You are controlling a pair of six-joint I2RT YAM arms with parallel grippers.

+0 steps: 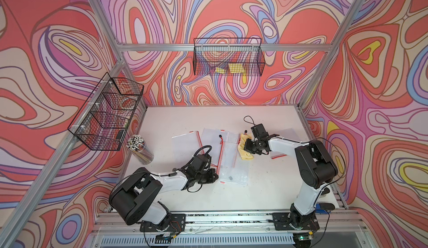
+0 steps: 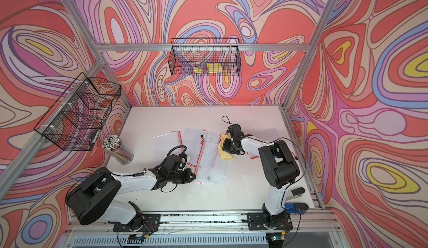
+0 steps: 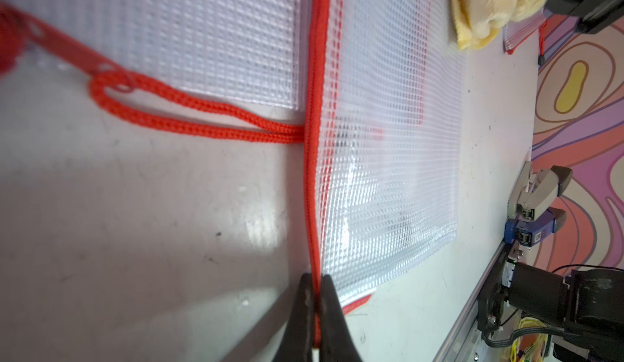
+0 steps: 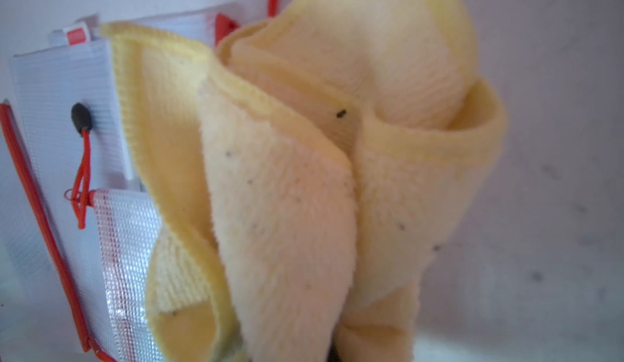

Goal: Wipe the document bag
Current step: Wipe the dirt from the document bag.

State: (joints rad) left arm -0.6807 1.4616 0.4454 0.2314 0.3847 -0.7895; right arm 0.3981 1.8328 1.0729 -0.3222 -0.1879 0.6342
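Bag (image 1: 232, 165) lies flat mid-bench, long sides running toward the back edge. The left tool (image 3: 316, 297) is clenched on its red zipper edge (image 3: 312, 174) at the near corner. The right tool (image 1: 247, 146) grips a bunched yellow cloth (image 4: 287, 208) that touches the bag's right side. Other bags (image 1: 185, 143) lie beside and behind it.

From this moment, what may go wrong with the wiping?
1. The left gripper pinches only the thin red edge of the bag; a strong wipe may pull it free.
2. The cloth is bunched in the right gripper, so it may miss the dark spot on the bag.
3. Other bags overlap this one and may shift too.
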